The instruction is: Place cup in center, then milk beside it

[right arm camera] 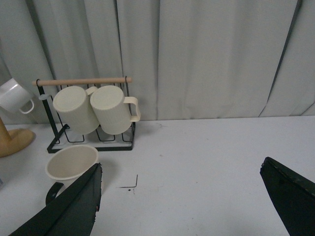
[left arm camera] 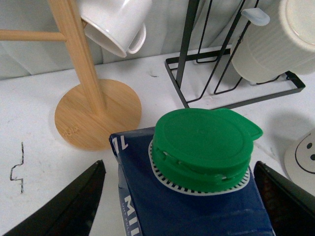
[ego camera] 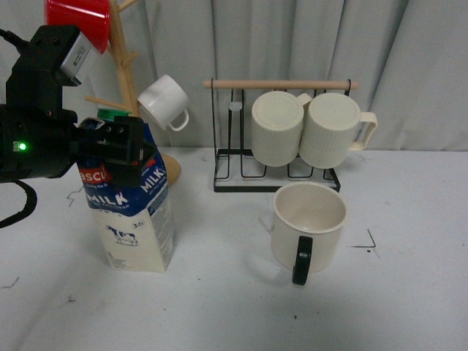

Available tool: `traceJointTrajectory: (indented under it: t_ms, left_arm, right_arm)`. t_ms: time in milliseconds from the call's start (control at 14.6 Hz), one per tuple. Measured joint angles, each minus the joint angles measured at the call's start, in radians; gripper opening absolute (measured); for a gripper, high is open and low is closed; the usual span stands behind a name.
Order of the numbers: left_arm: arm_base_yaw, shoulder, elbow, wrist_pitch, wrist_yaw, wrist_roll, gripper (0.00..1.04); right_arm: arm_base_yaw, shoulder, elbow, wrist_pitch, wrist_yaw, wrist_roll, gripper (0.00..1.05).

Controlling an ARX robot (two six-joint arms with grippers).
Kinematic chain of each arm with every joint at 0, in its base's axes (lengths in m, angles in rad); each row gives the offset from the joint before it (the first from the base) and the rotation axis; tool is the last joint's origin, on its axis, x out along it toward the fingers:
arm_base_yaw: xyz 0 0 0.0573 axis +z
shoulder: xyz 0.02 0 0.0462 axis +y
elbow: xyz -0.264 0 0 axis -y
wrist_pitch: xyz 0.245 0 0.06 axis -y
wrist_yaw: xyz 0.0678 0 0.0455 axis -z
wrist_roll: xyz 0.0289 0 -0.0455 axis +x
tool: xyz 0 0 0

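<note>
The cup (ego camera: 308, 227) stands upright on the white table right of centre, its black handle towards me. It also shows in the right wrist view (right arm camera: 71, 162), and its smiley face shows at the edge of the left wrist view (left arm camera: 302, 157). The milk (ego camera: 135, 219) stands upright at the left. My left gripper (ego camera: 124, 150) is open at the carton's top. In the left wrist view (left arm camera: 179, 206) its fingers stand either side of the dark blue top, below the green cap (left arm camera: 204, 147). My right gripper (right arm camera: 179, 201) is open and empty above bare table, right of the cup.
A wooden mug tree (ego camera: 128, 73) behind the milk holds a red cup (ego camera: 79, 18) and a small white mug (ego camera: 164, 102). A black rack (ego camera: 241, 172) at the back holds two ribbed cream mugs (ego camera: 278, 128). A black corner mark (ego camera: 369, 241) lies right of the cup.
</note>
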Motion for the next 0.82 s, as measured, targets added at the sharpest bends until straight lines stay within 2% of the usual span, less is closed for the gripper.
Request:
traceJointTrajectory:
  t_ms: [410, 479, 547, 821]
  left_arm:
    - [-0.035, 0.002, 0.012, 0.007, -0.06, -0.026, 0.19]
    - [-0.048, 0.002, 0.018, 0.003, -0.071, -0.039, 0.11]
    - [-0.077, -0.005, 0.023, -0.008, -0.105, -0.051, 0.06]
    - [-0.192, -0.018, 0.083, -0.069, -0.187, -0.099, 0.05]
  right_arm:
    - [0.0, 0.0, 0.0, 0.0, 0.0, 0.0, 0.98]
    - [0.0, 0.0, 0.0, 0.0, 0.0, 0.0, 0.98]
    - [0.0, 0.0, 0.0, 0.0, 0.0, 0.0, 0.98]
    - [0.0, 0.0, 0.0, 0.0, 0.0, 0.0, 0.98]
